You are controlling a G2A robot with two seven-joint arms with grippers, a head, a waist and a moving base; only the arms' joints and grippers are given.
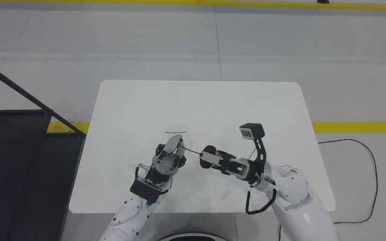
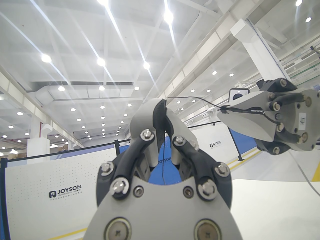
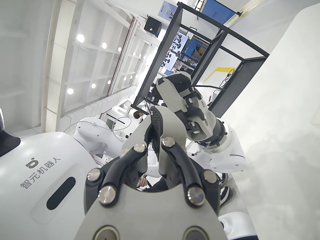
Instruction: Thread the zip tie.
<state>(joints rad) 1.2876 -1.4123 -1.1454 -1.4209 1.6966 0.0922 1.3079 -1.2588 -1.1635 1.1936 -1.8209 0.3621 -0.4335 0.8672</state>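
The thin black zip tie (image 2: 190, 98) spans the gap between the two pincers, over the near middle of the white tabletop (image 1: 253, 108). The left pincer (image 2: 163, 104) is clamped on one end, with the strap running down between its fingers. The right pincer (image 2: 223, 111) is clamped on the other end.

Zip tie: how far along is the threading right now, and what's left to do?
Done: the zip tie is up off the table, strung between both grippers. In hand: the left gripper has its fingers shut on one stretch, and the right gripper is shut on another. Left: I can't make out a closed loop, so feeding the tail through the head looks not yet done.
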